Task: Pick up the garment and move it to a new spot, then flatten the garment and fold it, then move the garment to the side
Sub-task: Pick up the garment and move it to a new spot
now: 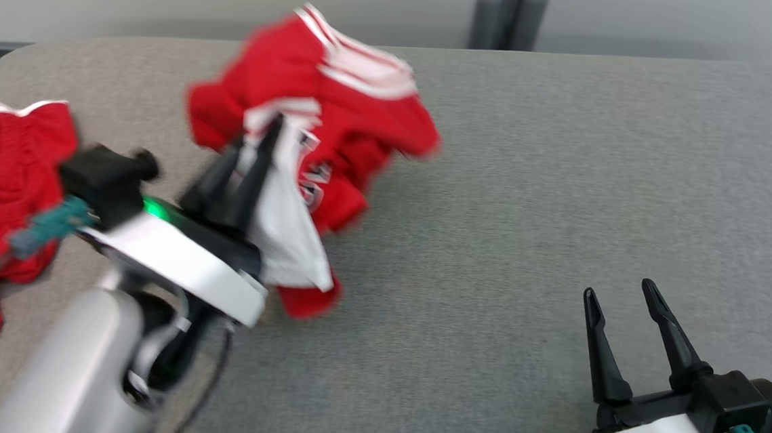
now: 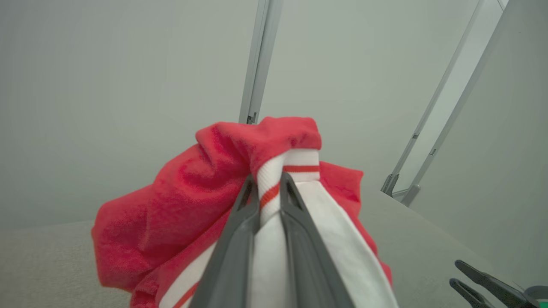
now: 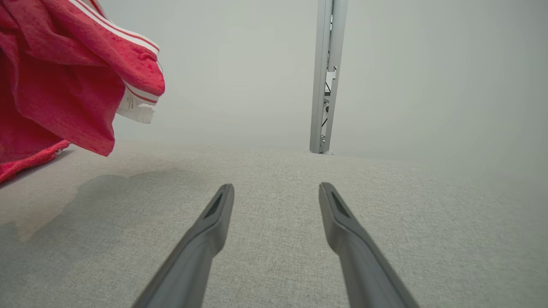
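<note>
L gripper (image 1: 257, 131) nearly shut, pinched on the white striped band of the red-and-white garment (image 1: 338, 118). In head view the garment is at 11 o'clock of the table (image 1: 531, 186), bunched and blurred, white panel hanging by the fingers toward 6. Left wrist view, close on L gripper (image 2: 267, 184): thin fold of white ribbed band w/ red stripe clamped between the two fingers, red cloth of garment (image 2: 171, 205) bulging past the tips toward 9 and 12. R gripper (image 1: 617, 290) at 5 o'clock in head view, fingers spread wide, holding nothing, well apart from garment. Right wrist view: R gripper (image 3: 276, 188) low over grey table (image 3: 428, 214); garment (image 3: 64, 77) at 10 o'clock hangs over tabletop w/ shadow under it, white tag (image 3: 135, 107) at its edge. Lowest hem touching table or not: can't tell. Head view adds a second red garment (image 1: 2, 169) lying at 9 o'clock, beside L arm. Left wrist view catches R gripper (image 2: 456, 273) at 5 o'clock. Grey post (image 1: 509, 14) past far table edge at 12, seen again in right wrist view (image 3: 327, 77).
</note>
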{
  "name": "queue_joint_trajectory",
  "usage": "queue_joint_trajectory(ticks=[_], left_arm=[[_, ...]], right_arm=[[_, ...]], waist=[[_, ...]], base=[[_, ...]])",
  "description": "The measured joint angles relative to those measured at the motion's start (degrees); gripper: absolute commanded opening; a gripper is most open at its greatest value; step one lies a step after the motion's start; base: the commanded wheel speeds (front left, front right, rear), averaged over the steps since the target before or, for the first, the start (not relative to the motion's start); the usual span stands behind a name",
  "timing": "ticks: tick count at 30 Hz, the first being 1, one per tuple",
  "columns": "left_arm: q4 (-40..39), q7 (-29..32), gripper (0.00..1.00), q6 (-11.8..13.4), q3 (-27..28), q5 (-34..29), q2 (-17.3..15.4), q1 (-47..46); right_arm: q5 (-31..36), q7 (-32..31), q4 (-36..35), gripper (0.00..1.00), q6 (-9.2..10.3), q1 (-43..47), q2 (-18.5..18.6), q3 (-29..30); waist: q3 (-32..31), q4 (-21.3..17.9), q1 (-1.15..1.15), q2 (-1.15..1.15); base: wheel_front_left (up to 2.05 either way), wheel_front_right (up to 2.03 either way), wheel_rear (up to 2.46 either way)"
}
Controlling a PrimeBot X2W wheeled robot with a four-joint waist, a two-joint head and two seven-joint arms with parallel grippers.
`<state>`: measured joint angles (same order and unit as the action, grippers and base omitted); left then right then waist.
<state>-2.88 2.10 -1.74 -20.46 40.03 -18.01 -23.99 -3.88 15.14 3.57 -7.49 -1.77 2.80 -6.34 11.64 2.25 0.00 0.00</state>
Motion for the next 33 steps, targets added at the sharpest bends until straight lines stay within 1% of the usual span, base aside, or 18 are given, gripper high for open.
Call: queue_joint_trajectory(ticks=[3,6,8,10,12,15,18,19,20,21,23,26,27,31,33], left_arm=[[-1.0,0.5,0.00,0.3,-3.5,0.8,3.4,2.3],[2.0,1.3,0.00,0.0,-7.4,0.5,6.3,2.5],[6.6,0.9,0.00,-0.1,-9.0,-0.4,7.6,2.4],[13.0,0.0,0.00,-0.5,-9.7,-0.5,9.1,2.1],[19.8,-2.3,0.00,-1.1,-10.8,-2.2,9.7,0.9],[30.0,-5.8,0.00,-2.4,-11.8,-3.2,10.8,-0.9],[37.2,-9.4,0.00,-3.6,-12.2,-3.5,11.8,-2.1],[38.8,-10.7,0.31,-3.8,-12.4,-3.6,11.9,-2.6],[40.3,-12.0,0.85,-3.9,-12.7,-3.9,12.1,-3.1],[41.3,-13.1,1.00,-4.1,-12.9,-4.3,12.3,-3.4],[42.4,-15.3,1.00,-3.6,-12.6,-5.3,12.3,-3.4],[39.2,-16.9,1.00,-1.0,-10.3,-7.0,11.5,-2.2],[37.0,-17.0,1.00,-0.2,-9.2,-7.3,11.3,-0.7],[23.3,-17.2,1.00,4.7,-3.4,-12.1,9.0,8.5],[18.0,-17.2,1.00,6.4,-1.1,-14.2,7.9,13.9]], right_arm=[[-0.7,0.0,0.0,1.00,0.00,-0.1,0.0,-0.5],[-1.1,0.0,-0.1,1.00,0.00,-0.2,0.0,-0.7],[-1.4,0.0,-0.3,1.00,0.00,-0.6,0.0,-0.9],[-1.7,0.0,-0.3,1.00,0.00,-1.2,0.0,-1.4],[-2.3,0.0,-0.3,1.00,0.00,-1.4,0.0,-1.7],[-2.8,0.0,-0.1,1.00,0.00,-1.5,0.0,-2.4],[-3.1,0.0,0.0,1.00,0.00,-1.5,0.0,-3.1],[-3.2,0.0,0.0,1.00,0.00,-1.5,0.0,-2.9],[-3.2,0.0,0.0,1.00,0.00,-1.4,0.0,-2.7],[-3.2,0.0,0.0,1.00,0.00,-1.4,0.0,-2.4],[-3.1,0.0,0.0,1.00,0.00,-0.8,0.0,-1.8],[-2.1,0.0,-0.7,1.00,0.00,0.0,0.0,-0.3],[-1.7,0.0,-1.0,1.00,0.00,0.3,0.0,0.2],[0.6,0.0,-3.0,1.00,0.00,1.7,0.0,2.4],[1.5,0.0,-3.7,1.00,0.00,2.1,0.0,3.4]], waist=[[-0.3,-2.7,0.00,0.00],[-0.3,-5.5,0.00,0.00],[-0.1,-7.2,0.00,0.00],[0.2,-8.8,0.00,0.00],[0.5,-10.3,0.00,0.00],[0.9,-12.2,0.00,0.00],[1.1,-13.7,0.00,0.00],[1.1,-13.9,0.00,0.00],[0.9,-14.0,0.00,0.00],[0.6,-14.0,0.00,0.00],[-0.2,-13.8,0.00,0.00],[-1.9,-13.5,0.00,0.00],[-2.7,-13.3,0.00,0.00],[-5.6,-12.2,0.00,0.00],[-6.9,-11.2,0.00,0.00]], base=[[0.00,0.00,0.00],[0.00,0.00,0.00],[0.00,0.00,0.00],[0.00,0.00,0.00],[0.00,0.00,0.00],[0.00,0.00,0.00],[0.00,0.00,0.00],[0.00,0.00,0.00],[0.00,0.00,0.00],[0.00,0.00,0.00],[0.00,0.00,0.00],[0.00,0.00,0.00],[0.00,0.00,0.00],[0.00,0.00,0.00],[0.00,0.00,0.00]])
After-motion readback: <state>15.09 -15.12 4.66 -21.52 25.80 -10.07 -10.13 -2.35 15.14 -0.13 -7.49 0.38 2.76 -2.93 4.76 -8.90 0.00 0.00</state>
